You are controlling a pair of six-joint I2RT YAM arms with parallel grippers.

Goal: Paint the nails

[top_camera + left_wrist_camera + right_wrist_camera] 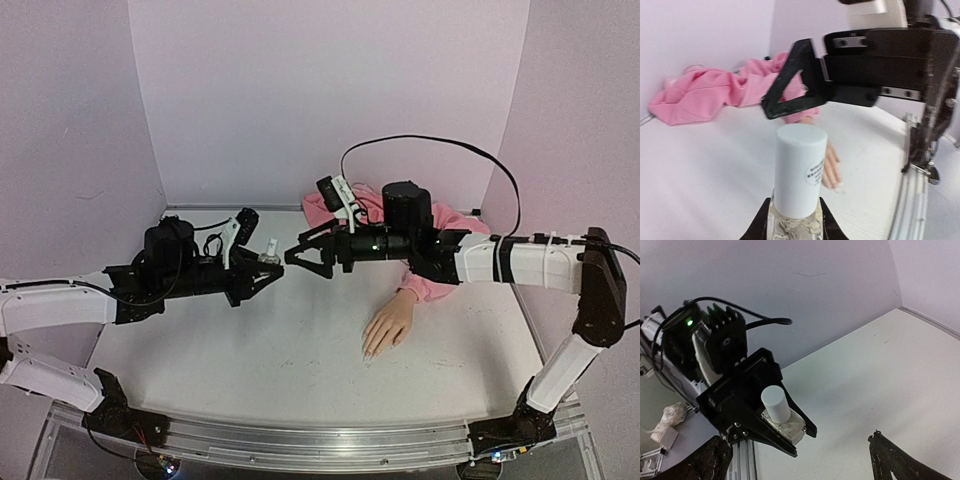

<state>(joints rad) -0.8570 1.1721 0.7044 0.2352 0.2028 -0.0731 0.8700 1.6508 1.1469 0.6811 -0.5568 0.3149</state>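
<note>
My left gripper [268,268] is shut on a small clear bottle [792,226] with a tall white cap [799,170], held upright above the table. Just to its right, my right gripper [295,255] stands wide open and empty, pointing at the bottle. In the right wrist view the bottle [782,417] lies ahead, between the spread fingers [892,460]. A beige mannequin hand [388,325] rests palm down on the table in a pink sleeve [432,285]. Its nails [368,350] point toward the near edge, away from both grippers. In the left wrist view the cap half hides the hand [831,167].
The crumpled pink hoodie [330,208] lies against the back wall behind the right arm. A black cable [430,140] loops above that arm. An aluminium rail [320,445] runs along the near table edge. Lilac walls close in the back and both sides.
</note>
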